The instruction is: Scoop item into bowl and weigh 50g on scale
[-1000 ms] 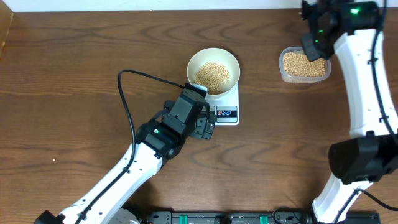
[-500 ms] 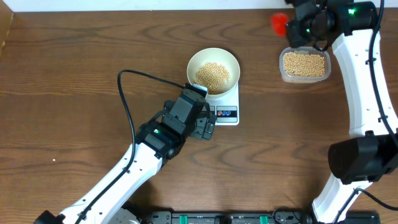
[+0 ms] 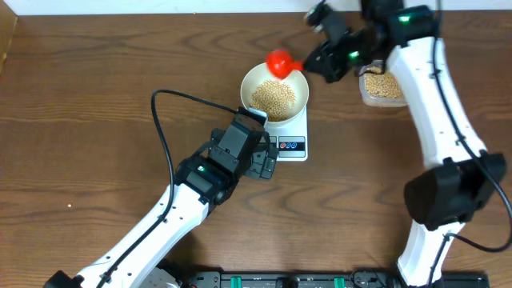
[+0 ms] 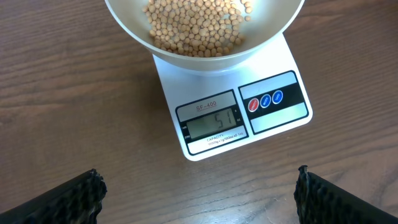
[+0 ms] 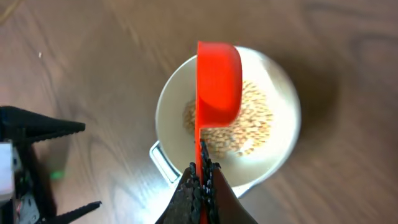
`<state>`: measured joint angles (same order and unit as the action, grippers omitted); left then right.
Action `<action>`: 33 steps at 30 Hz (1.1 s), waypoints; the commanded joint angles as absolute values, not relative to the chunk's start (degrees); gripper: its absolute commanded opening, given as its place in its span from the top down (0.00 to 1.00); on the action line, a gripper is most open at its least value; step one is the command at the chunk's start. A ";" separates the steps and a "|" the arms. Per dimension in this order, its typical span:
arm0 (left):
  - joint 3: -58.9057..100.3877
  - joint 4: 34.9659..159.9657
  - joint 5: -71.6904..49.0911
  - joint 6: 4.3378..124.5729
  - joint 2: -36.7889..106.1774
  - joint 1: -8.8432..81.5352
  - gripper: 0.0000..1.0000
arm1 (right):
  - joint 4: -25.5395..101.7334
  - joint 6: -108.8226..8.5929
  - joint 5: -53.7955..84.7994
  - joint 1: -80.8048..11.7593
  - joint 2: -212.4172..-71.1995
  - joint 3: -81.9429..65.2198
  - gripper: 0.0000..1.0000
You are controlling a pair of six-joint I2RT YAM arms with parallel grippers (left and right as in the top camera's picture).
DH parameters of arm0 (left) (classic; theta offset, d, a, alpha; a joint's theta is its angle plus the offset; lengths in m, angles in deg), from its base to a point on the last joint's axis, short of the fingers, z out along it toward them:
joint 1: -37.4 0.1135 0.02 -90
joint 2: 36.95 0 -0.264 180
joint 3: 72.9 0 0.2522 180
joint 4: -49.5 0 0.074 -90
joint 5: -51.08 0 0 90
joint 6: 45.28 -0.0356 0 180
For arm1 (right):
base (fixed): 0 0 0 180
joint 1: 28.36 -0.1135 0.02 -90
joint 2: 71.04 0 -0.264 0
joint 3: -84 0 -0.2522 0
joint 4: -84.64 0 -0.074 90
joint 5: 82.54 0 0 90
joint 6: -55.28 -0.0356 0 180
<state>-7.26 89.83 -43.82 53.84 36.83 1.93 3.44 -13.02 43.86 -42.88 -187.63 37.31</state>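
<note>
- Overhead view: the right gripper (image 3: 310, 61) is clamped on the handle of a small red plastic scoop (image 3: 278, 62). The cup end hangs over the far rim of the round white bowl (image 3: 245, 86).
- That bowl sits on the small white rectangular digital scale (image 3: 291, 134), and it has a decent pile of little round tan-yellow beans (image 3: 274, 96) in the bottom.
- The clear rounded plastic tub (image 3: 366, 96) with the rest of the beans is off to the side, well apart from the bowl and partly under the right arm.
- Right wrist cam: the fingers are pinched together on the handle, and the scoop (image 5: 217, 78) sits edge-on above the bowl (image 5: 283, 124). Honestly can't tell if there's anything in it from this angle.
- Left wrist cam looks straight down at the scale (image 4: 273, 109). The grey LCD display (image 4: 214, 126) reads what looks like 51.
- The left gripper (image 4: 198, 193) is just hanging low beside the scale's front edge over the brown wooden table (image 3: 80, 80), with its fingers spread wide and nothing in them.
- My read: this is the fine-tuning step, since the bulk is already in.
- If that 51 is right, it's a touch over 50. Next move probably shouldn't be another full dump.
- I'd say dip in and lift a few beans back out, gently, without leaning on the bowl or the number will jump.
</note>
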 commanded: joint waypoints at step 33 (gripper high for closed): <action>-7.39 89.85 -44.72 53.54 36.45 2.02 0.01 | 8.30 -15.36 16.78 -52.98 -196.72 36.78 0.99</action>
<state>-7.26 89.83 -43.82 53.84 36.83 1.93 7.99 -15.03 17.37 -51.65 -195.41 36.92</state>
